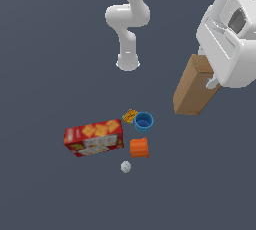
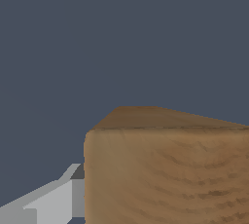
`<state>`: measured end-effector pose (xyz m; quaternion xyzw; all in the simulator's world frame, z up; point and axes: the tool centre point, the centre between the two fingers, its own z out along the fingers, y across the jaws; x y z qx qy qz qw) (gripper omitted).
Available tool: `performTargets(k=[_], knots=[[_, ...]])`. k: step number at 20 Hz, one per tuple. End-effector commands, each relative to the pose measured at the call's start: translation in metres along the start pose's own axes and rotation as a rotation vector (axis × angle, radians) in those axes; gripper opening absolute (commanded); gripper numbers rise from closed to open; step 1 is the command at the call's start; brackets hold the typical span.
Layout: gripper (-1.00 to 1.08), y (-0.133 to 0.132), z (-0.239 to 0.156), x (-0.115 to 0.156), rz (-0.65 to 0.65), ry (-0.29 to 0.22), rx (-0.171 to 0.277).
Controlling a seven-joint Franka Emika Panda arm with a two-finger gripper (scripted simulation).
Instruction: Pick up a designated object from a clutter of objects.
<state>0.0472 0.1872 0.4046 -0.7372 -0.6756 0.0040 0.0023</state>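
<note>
1. The brown block (image 1: 192,91) reads as solid, fairly heavy wood with flat, smooth faces. By that judgement it suits a squeeze across two opposite broad sides near its upper end, where the white gripper (image 1: 214,80) meets it now.
2. The block is plain tan-brown, tall, rectangular and unmarked, with a faint woodgrain-like mottling in the wrist view (image 2: 165,174).
3. It hangs tilted at the exterior view's right, well apart from the rest of the clutter and seemingly lifted clear of the grey floor (image 1: 45,49).
4. The gripper appears clamped on the block's top end. One pale finger (image 2: 53,196) lies flat against a side, while the opposite finger is hidden.
5. The clutter left behind sits near the middle of the exterior view: a red cracker box (image 1: 94,138) on its side, a blue cup (image 1: 143,122), an orange cup (image 1: 139,147), a tiny orange-yellow item (image 1: 130,116) and a small white ball (image 1: 125,167).
</note>
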Motion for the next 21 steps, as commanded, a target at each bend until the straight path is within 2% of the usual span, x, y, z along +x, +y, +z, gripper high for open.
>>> performTargets(k=[1, 10, 21], knots=[[-1.00, 0.003, -0.016, 0.013, 0.001, 0.003, -0.009], [-1.00, 0.009, -0.038, 0.040, 0.001, 0.003, -0.009], [-1.00, 0.011, -0.044, 0.048, 0.000, 0.003, -0.009]])
